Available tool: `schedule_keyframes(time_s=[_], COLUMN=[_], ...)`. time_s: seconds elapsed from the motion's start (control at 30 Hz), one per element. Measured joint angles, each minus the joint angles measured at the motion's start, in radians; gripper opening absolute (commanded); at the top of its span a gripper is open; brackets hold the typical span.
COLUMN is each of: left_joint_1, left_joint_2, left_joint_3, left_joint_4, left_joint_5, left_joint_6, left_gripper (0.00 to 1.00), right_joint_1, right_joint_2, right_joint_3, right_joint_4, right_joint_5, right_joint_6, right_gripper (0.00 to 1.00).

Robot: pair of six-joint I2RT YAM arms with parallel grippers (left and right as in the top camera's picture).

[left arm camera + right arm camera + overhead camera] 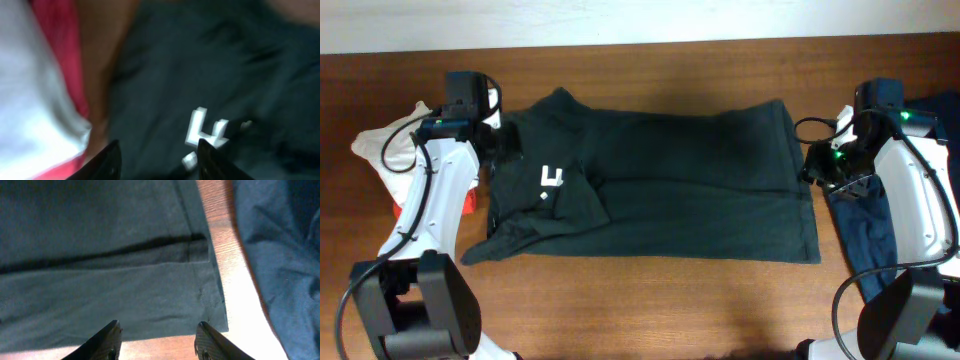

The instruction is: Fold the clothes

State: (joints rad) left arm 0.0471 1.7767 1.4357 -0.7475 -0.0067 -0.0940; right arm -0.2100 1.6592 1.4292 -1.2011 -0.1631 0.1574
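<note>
Left pincer gapes over charcoal garment [670, 190], folded lengthwise, white lettering [551, 179] showing.

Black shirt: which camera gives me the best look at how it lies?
Overhead: it shows the whole black shirt, spread across the table with a lengthwise fold. The left wrist view shows only a blurred patch around the white lettering; the right wrist view shows just its hem end beside the navy garment.

Dark garment [670, 190] on wooden table [650, 310]
</note>
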Motion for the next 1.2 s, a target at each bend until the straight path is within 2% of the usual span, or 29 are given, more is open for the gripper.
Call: schedule_keyframes(time_s=[0.13,0.3,0.4,0.53,0.7,0.73,0.8,0.83,0.93,1.07,1.2], left_joint_1=[-0.001,-0.016,-0.048,-0.104,-0.120,-0.120,-0.120,-0.120,-0.123,-0.129,-0.142], left_joint_2=[0.127,0.467,0.563,0.657,0.728,0.728,0.728,0.728,0.729,0.736,0.740], left_joint_3=[0.090,0.446,0.552,0.565,0.565,0.565,0.570,0.576,0.591,0.633,0.799], left_joint_4=[0.115,0.128,0.209,0.343,0.346,0.348,0.328,0.304,0.245,0.173,-0.035], left_joint_5=[0.090,0.176,0.188,0.196,0.179,0.166,0.150,0.145,0.132,0.156,0.203], left_joint_6=[0.077,0.110,0.114,0.114,0.117,0.118,0.121,0.122,0.130,0.125,0.098], left_gripper=[0.53,0.54,0.54,0.54,0.53,0.49,0.46,0.38,0.00,0.01,0.01], right_joint_1=[0.000,0.000,0.000,0.000,0.000,0.000,0.000,0.000,0.000,0.000,0.000], right_joint_2=[0.000,0.000,0.000,0.000,0.000,0.000,0.000,0.000,0.000,0.000,0.078], right_joint_3=[0.000,0.001,0.002,0.002,0.002,0.002,0.002,0.002,0.002,0.002,0.003], right_joint_4=[-0.011,-0.024,-0.025,-0.029,-0.024,-0.024,-0.024,-0.024,-0.023,0.026,0.206], right_joint_5=[-0.022,-0.023,-0.024,-0.024,-0.024,-0.024,-0.024,-0.024,-0.024,-0.023,-0.024], right_joint_6=[-0.013,-0.020,-0.023,-0.023,-0.023,-0.023,-0.023,-0.024,-0.023,-0.023,-0.034], right_gripper=[0.52,0.53,0.53,0.53,0.53,0.53,0.53,0.53,0.53,0.57,0.60])
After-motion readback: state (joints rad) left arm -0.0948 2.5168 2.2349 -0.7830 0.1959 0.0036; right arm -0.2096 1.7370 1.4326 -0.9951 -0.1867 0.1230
